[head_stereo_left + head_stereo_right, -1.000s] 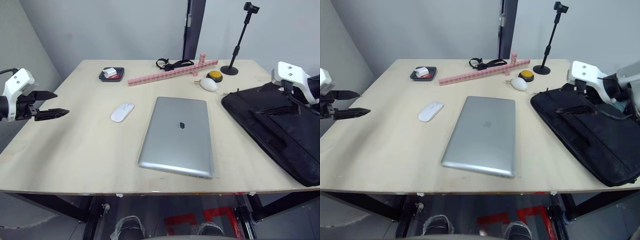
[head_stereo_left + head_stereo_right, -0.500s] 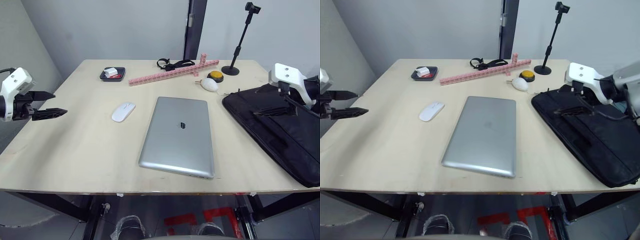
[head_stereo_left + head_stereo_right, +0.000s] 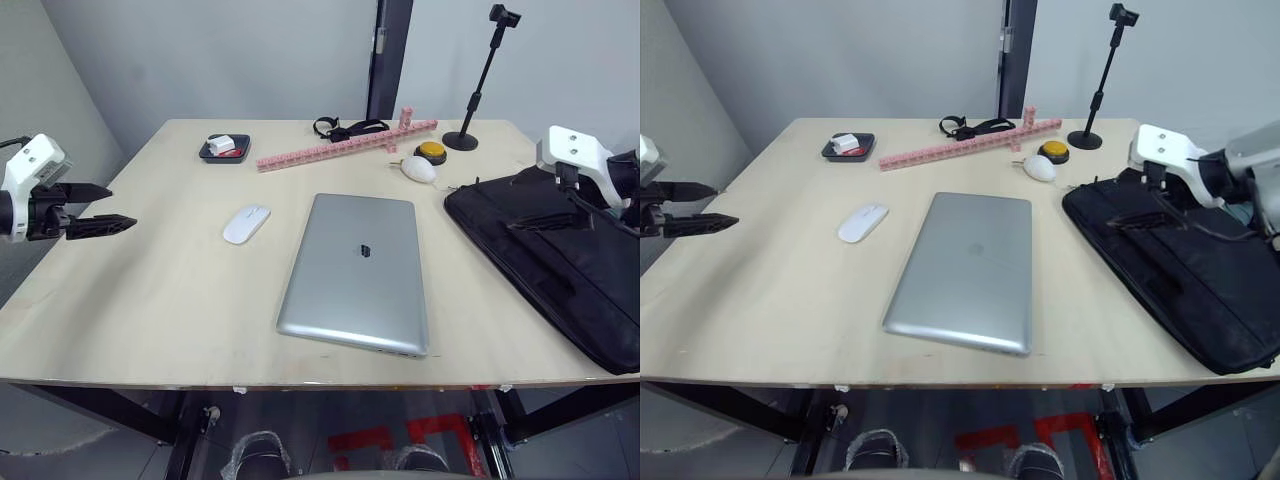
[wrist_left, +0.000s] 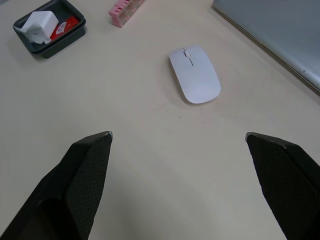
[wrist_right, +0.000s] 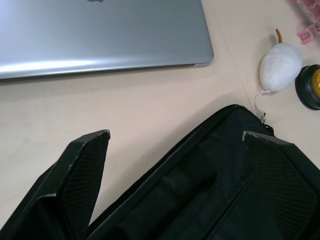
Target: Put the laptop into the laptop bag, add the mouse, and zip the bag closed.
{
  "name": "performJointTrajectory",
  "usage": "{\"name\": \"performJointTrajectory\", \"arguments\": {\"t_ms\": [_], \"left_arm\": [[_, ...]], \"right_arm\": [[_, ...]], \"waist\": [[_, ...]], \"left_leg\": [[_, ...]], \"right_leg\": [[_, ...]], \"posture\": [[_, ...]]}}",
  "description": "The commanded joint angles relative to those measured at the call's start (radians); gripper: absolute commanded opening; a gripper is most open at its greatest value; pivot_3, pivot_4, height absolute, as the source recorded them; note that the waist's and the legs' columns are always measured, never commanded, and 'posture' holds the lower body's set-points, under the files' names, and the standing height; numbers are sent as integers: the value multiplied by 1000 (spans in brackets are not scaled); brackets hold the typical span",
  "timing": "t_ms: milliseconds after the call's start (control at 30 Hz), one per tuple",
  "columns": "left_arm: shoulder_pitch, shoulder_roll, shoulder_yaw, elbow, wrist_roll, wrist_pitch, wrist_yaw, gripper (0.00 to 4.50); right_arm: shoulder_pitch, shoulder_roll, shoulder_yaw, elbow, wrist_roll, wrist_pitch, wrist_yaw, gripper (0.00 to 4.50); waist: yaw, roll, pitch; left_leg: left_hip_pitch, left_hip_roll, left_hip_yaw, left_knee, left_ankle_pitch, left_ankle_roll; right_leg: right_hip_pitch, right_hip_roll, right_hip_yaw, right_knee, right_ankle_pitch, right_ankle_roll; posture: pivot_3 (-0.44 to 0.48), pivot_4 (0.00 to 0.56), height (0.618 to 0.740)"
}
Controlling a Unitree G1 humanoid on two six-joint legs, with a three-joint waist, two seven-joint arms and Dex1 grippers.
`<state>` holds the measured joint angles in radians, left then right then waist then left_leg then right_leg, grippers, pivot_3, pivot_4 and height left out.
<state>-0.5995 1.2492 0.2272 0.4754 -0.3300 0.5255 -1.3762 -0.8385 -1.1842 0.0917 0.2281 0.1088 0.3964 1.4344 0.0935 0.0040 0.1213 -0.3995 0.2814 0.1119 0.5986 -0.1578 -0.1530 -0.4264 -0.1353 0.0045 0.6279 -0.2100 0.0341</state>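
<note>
The silver-grey laptop point(image 3: 358, 271) lies shut in the middle of the table, lid up. A flat white mouse point(image 3: 246, 223) rests just left of it, also seen in the left wrist view point(image 4: 195, 81). The black laptop bag point(image 3: 555, 256) lies flat at the table's right side. My left gripper point(image 3: 106, 207) hovers open over the table's left edge, well left of the mouse. My right gripper point(image 5: 175, 135) is open above the bag's far left corner, with the bag point(image 5: 210, 190) below it and the laptop's edge point(image 5: 100, 35) beyond.
At the back stand a small dark tray point(image 3: 223, 148) with a white charger, a long pink block strip point(image 3: 340, 145), a black strap point(image 3: 345, 127), a white egg-shaped thing point(image 3: 417, 168), a yellow button point(image 3: 431, 151) and a black stand point(image 3: 470, 100).
My left gripper has not moved. The right gripper has shifted a little left over the bag. Laptop, mouse and bag lie as before.
</note>
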Motion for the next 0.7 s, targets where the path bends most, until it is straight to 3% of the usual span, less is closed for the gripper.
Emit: {"name": "performJointTrajectory", "arguments": {"t_ms": [33, 100, 200, 300, 400, 467, 500, 533, 700], "left_arm": [[-57, 6, 1, -55, -60, 159, 6, 4472], [-111, -1, -53, -87, -158, 455, -33, 4472], [-176, -15, -165, -108, -194, 729, -25, 4500], [-288, -66, -221, -80, -256, 895, -37, 4500], [-346, -106, -283, -43, -284, 976, -48, 4500], [-351, -134, -298, -35, -292, 959, -50, 4500], [-346, -146, -324, -46, -289, 943, -54, 4500], [-346, -156, -340, -54, -303, 959, -64, 4500], [-369, -264, -402, 8, -287, 952, -31, 4500]], "right_arm": [[-22, 10, -38, -2, -17, -46, -57, 4500], [-1, 24, -32, -22, -13, -55, -68, 4500], [28, 50, -32, -60, 0, -57, -83, 3680], [72, 70, -30, -132, 9, -37, -95, 2667], [101, 96, -23, -183, 9, -12, -119, 1646], [117, 109, -8, -203, -4, -7, -136, 827], [124, 118, 1, -213, -8, -5, -144, 633], [128, 128, 5, -224, -6, 3, -152, 90], [154, 167, 42, -269, -33, 27, -186, 37]], "waist": [[1, 0, 0], [2, 0, 0], [4, 0, -1], [4, 0, 0], [2, 0, 0], [-1, 0, 0], [0, 0, 0], [1, 0, 0], [4, 0, 0]], "left_leg": [[0, 0, 0, 0, 0, 0], [0, 0, 0, 1, 0, 0], [1, 0, 1, 1, 0, 0], [1, 0, 1, 1, 0, 0], [0, -1, 1, 1, 0, 0], [0, -1, 1, 0, 0, 0], [0, -1, 1, 0, 0, 0], [-1, -1, 1, -1, 0, 0], [0, -1, 1, 0, 0, 0]], "right_leg": [[0, 0, 0, 0, 0, 0], [0, 0, 0, 1, 0, 0], [0, 0, 1, 1, 0, -1], [0, 0, 1, 2, 0, -1], [0, 0, 2, 1, 0, -1], [0, 0, 2, 1, 0, -1], [0, 0, 2, 1, 0, -1], [0, 0, 2, 1, 0, -1], [0, 0, 2, 1, 0, -1]], "posture": [[0, 150, 740], [0, 150, 740], [0, 150, 740], [0, 150, 740], [0, 150, 740], [0, 150, 740], [0, 150, 740], [0, 150, 740], [0, 150, 740]]}}
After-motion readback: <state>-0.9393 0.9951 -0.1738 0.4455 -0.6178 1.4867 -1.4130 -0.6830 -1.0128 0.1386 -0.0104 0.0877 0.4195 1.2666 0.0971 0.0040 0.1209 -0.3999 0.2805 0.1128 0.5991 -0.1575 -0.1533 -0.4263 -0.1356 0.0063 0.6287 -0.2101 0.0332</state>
